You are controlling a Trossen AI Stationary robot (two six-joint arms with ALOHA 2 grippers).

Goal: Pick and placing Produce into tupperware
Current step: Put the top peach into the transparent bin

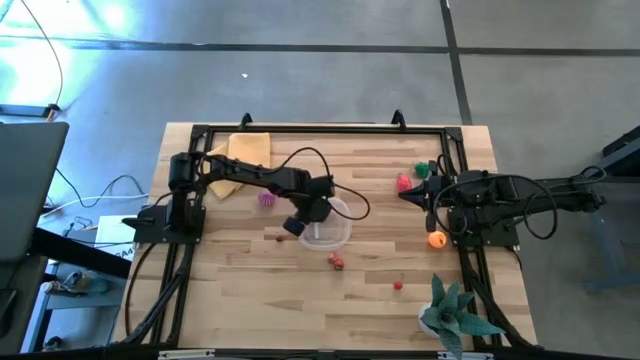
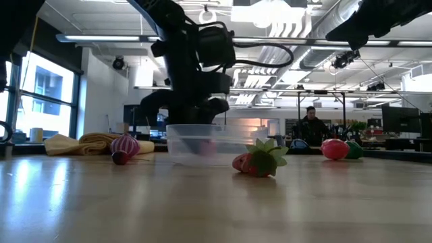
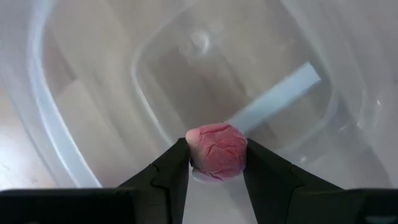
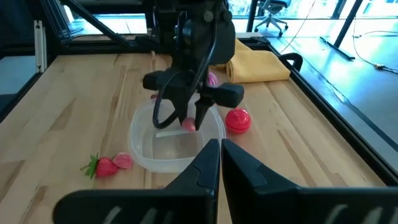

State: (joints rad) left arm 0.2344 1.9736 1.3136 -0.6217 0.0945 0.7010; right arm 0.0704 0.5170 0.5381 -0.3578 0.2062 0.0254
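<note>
The clear tub (image 1: 335, 232) stands mid-table, and its inside (image 3: 205, 62) fills the left wrist view. My left gripper (image 1: 308, 216) reaches down into it, shut on a small pink produce piece (image 3: 216, 151). The same gripper (image 4: 188, 118) shows over the tub (image 4: 149, 146) in the right wrist view. Loose on the table lie a strawberry (image 2: 260, 160), a purple piece (image 2: 123, 147), a small red piece (image 1: 398, 285), an orange one (image 1: 436, 239), and a pink (image 1: 403, 182) and a green one (image 1: 422, 170). My right gripper (image 4: 221, 152) waits shut near the right edge. My left gripper pinches the pink piece (image 3: 216, 151) between its two fingertips (image 3: 171, 168), one on each side of it. The fingers come from above, pointing down into the tub. The piece (image 4: 188, 125) sits below the tub's rim; whether it touches the bottom, I cannot tell.
A folded yellow cloth (image 1: 240, 160) lies at the far left corner. A spiky teal plant (image 1: 450, 310) stands at the near right. A red round piece (image 4: 238, 120) and a red slice (image 4: 123, 160) lie close to the tub. A black frame (image 1: 300, 128) borders the table.
</note>
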